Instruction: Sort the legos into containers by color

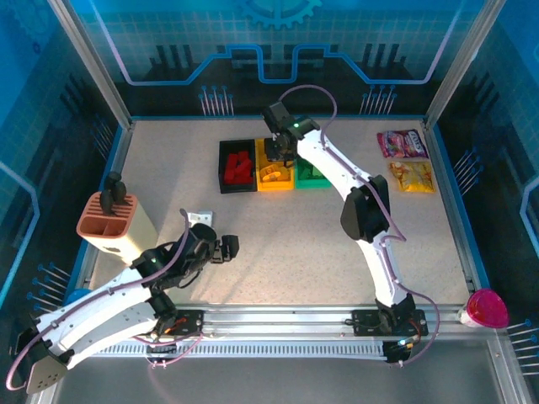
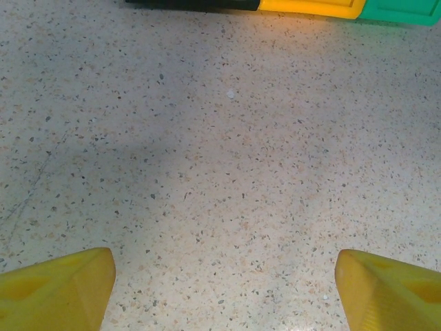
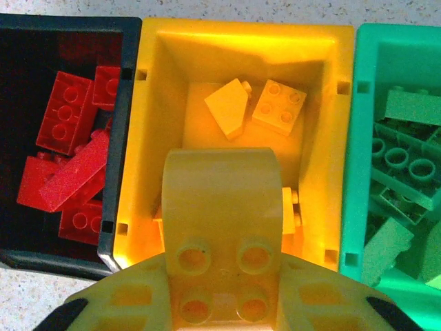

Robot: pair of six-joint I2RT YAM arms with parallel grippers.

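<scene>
Your right gripper (image 3: pixel 220 307) is clamped on a curved yellow brick (image 3: pixel 220 207), studs up toward the wrist camera. The brick juts out ahead of the fingertips, over the inside of the yellow bin (image 3: pixel 155 138). The step in hand looks like the release.

Before you let go, check that the brick sits over the middle of the bin. The black bin (image 3: pixel 69 21) with its red bricks (image 3: pixel 65 110) is immediately left of the fingers. The green bin (image 3: pixel 351 138) with its green bricks (image 3: pixel 406 172) is immediately right. The shared walls are thin, so a sideways drift could tip the piece into the wrong one.

Lower a little if you can, because a rounded piece dropped from height may bounce. Open both fingers evenly so it falls flat. Two yellow pieces (image 3: pixel 279 107) lie on the bin floor ahead of the tips, and another peeks out under the held brick's right side. Expect the new one to land on top and perhaps roll.

Your left gripper (image 2: pixel 224 265) has its fingers spread wide with nothing between them, well above bare table (image 2: pixel 220 158). The row of bins is far ahead of it, so it is well apart from the right arm's work.

Snack packets (image 1: pixel 404 158) lie off to the right of the working gripper, and a slotted holder (image 1: pixel 109 225) stands to the left of the idle one. Neither is in your way.
</scene>
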